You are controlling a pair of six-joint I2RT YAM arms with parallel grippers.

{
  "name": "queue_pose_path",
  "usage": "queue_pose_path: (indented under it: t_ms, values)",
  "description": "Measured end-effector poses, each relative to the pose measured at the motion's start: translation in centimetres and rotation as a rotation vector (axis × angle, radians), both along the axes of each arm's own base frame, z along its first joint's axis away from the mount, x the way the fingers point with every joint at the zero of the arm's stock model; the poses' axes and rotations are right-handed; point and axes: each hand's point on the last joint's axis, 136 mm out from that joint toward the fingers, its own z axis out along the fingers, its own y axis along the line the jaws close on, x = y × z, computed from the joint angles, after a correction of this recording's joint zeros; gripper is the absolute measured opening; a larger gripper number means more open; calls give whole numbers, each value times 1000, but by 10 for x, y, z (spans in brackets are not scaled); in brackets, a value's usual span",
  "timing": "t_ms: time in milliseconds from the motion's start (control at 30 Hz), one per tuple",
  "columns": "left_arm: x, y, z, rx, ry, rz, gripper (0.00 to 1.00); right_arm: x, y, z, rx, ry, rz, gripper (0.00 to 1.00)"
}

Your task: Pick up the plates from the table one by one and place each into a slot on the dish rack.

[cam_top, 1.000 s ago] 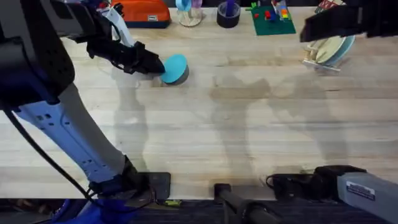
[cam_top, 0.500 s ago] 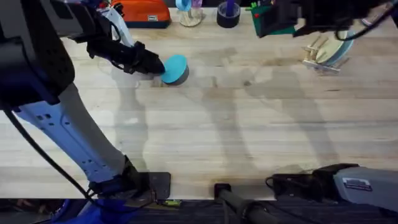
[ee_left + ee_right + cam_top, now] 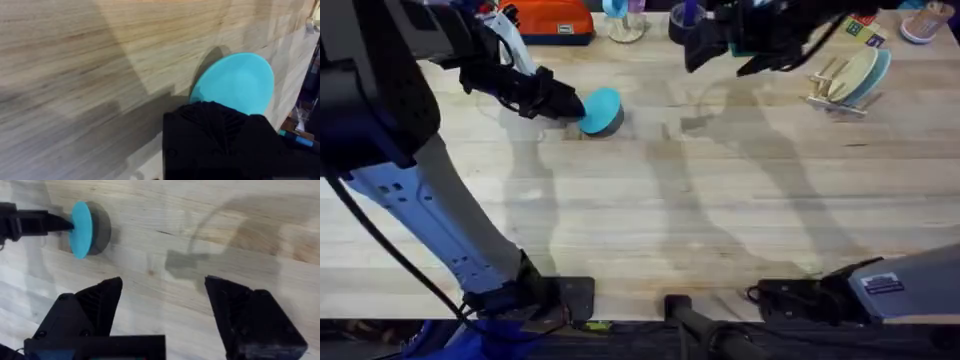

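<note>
A cyan-blue plate [image 3: 602, 108] is held tilted on edge just above the table [image 3: 650, 220], casting a dark shadow under it. My left gripper [image 3: 574, 105] is shut on the plate's left rim. The left wrist view shows the plate [image 3: 239, 82] beyond a black finger [image 3: 220, 135]. In the right wrist view the plate [image 3: 80, 229] stands edge-on with the left gripper [image 3: 55, 224] pinching it. My right gripper [image 3: 698, 50] hovers open and empty at the back middle, its fingers [image 3: 97, 302] spread wide. The dish rack [image 3: 832, 88] at the back right holds a cream and a pale blue plate [image 3: 862, 72].
An orange case [image 3: 555, 20], a clear stand [image 3: 625, 22] and a dark cup with a purple thing in it line the back edge, the cup partly under my right arm. A pink cup [image 3: 920, 24] sits at the far right corner. Bare wood spreads across the table's middle and front.
My right arm has swung left from over the dish rack to the back middle of the table. The left gripper and cyan plate have stayed put.
</note>
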Motion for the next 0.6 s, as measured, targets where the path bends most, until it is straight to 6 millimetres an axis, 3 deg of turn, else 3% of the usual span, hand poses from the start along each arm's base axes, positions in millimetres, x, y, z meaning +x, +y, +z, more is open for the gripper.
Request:
queue_pose_path:
  t_ms: [300,600]
  values:
    - [0,0,0,0,-1,0,40,17,25,-34,30,51,-45,993]
    - [1,0,0,1,-3,0,40,36,59,-36,157,23,-26,993]
